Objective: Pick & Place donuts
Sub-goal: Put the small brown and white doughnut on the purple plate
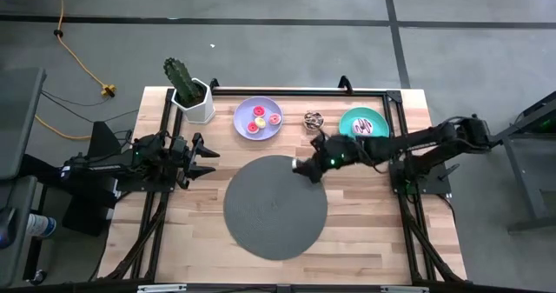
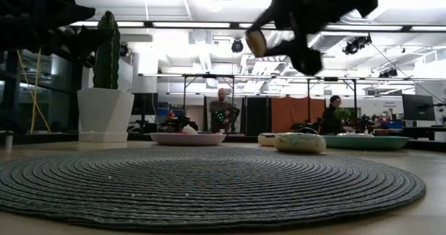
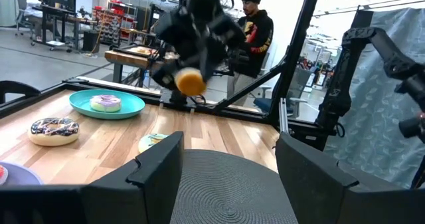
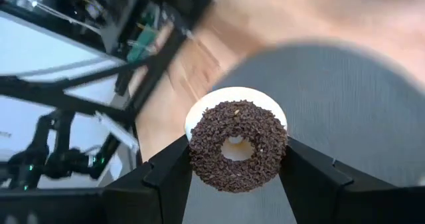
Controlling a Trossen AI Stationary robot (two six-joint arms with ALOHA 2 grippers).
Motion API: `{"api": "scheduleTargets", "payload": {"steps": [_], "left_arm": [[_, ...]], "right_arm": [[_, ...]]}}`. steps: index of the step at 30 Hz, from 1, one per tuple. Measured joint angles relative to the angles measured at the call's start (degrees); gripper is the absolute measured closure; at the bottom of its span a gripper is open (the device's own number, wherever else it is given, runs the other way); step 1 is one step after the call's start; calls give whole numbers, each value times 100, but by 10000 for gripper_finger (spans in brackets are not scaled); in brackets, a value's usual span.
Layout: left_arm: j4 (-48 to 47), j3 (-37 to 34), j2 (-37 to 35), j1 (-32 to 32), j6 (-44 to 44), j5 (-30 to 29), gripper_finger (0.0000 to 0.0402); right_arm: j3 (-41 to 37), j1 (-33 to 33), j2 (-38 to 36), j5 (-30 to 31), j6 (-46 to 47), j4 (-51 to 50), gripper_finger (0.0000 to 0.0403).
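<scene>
We saw the right gripper [image 1: 304,168] up in the air over the far right edge of the big grey mat [image 1: 275,208], fingers [image 4: 167,177] pinching a chocolate-sprinkled donut [image 4: 238,146] by its two sides. In the low view that donut [image 2: 256,42] hung well clear of the table. The right arm reached in from the right side of the table.

Other donuts we logged:
- two pink/red ones [image 1: 259,120] and a pale yellow one on the lavender plate [image 1: 243,112], far side, centre
- a dark sprinkled one [image 1: 314,119] on bare wood between the two plates
- a white-purple one [image 1: 365,126] on the teal plate [image 1: 349,120], far right
- one with pale icing [image 3: 154,141] flat on the wood just beside the mat's edge, seen from the left wrist and low views

The left gripper [image 1: 202,154] sat idle at the left side of the table, fingers [image 3: 158,165] spread, nothing between them, pointing toward the mat. A potted cactus [image 1: 188,90] stood at the far left corner. People [image 2: 221,114] were standing in the room behind the table.
</scene>
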Motion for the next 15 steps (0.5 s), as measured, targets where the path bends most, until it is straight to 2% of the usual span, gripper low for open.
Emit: {"api": "scheduleTargets", "payload": {"steps": [11, 15], "left_arm": [[0, 1, 1, 0, 0, 0, 172], [0, 1, 0, -2, 0, 0, 172]], "right_arm": [[1923, -1281, 50, 315, -1643, -2075, 203], [2533, -1777, 285, 245, -2074, -2493, 202]]}}
